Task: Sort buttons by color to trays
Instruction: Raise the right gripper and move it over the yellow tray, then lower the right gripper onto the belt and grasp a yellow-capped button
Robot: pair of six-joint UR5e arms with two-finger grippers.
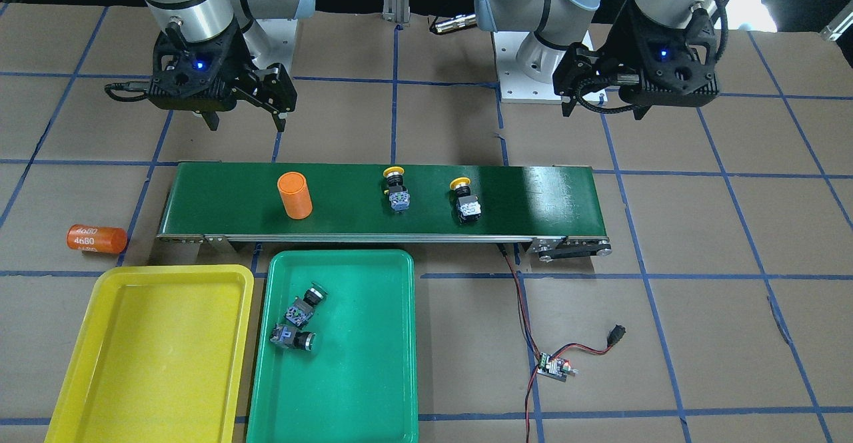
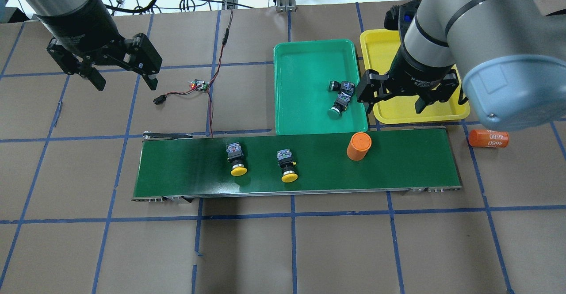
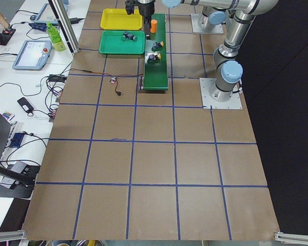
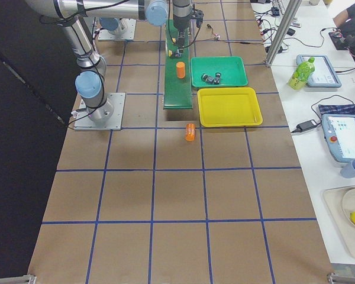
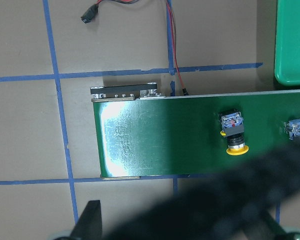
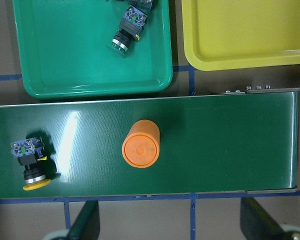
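Observation:
Two yellow-capped buttons (image 1: 396,190) (image 1: 466,202) lie on the dark green conveyor belt (image 1: 533,196); they also show in the overhead view (image 2: 236,157) (image 2: 287,163). Two green-capped buttons (image 1: 303,304) (image 1: 293,338) lie in the green tray (image 1: 360,376). The yellow tray (image 1: 153,356) beside it holds nothing. My right gripper (image 1: 245,122) hangs open and empty high above the belt near the orange cylinder (image 6: 141,144). My left gripper (image 2: 125,81) hangs open and empty high above the belt's other end.
A second orange cylinder (image 1: 97,238) lies on the table next to the yellow tray. A small circuit board (image 1: 555,366) with red and black wires lies on the table on the trays' side of the belt. A white plate (image 1: 533,83) carries the left arm's base.

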